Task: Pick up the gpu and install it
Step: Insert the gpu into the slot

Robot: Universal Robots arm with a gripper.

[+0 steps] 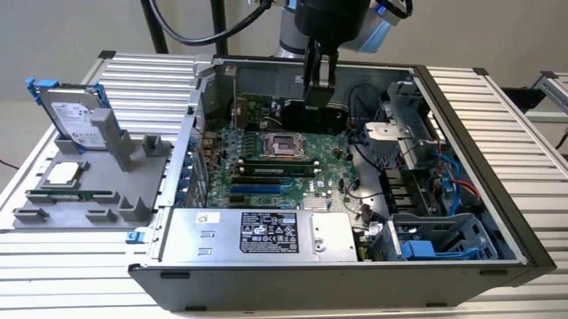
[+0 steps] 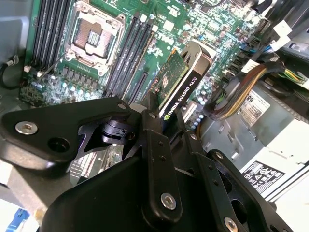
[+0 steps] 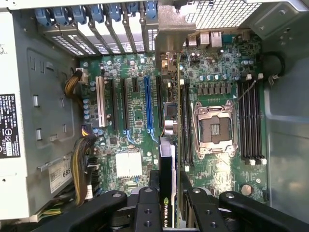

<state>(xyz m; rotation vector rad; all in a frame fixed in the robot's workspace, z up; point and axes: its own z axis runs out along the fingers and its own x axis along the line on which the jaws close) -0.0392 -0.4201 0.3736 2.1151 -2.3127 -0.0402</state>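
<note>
One gpu (image 3: 167,145) | fingers (image 3: 145,208) clamped on it | above motherboard (image 3: 140,121)

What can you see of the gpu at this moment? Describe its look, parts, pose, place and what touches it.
The gpu is a green circuit-board card with a black cooler on one face and a silver metal bracket at its far end. The gripper holds it edge-on between its black fingers, above the motherboard inside the open computer case. In the first wrist view it hangs over the slots beside the processor socket. Whether it touches a slot cannot be told.
</note>
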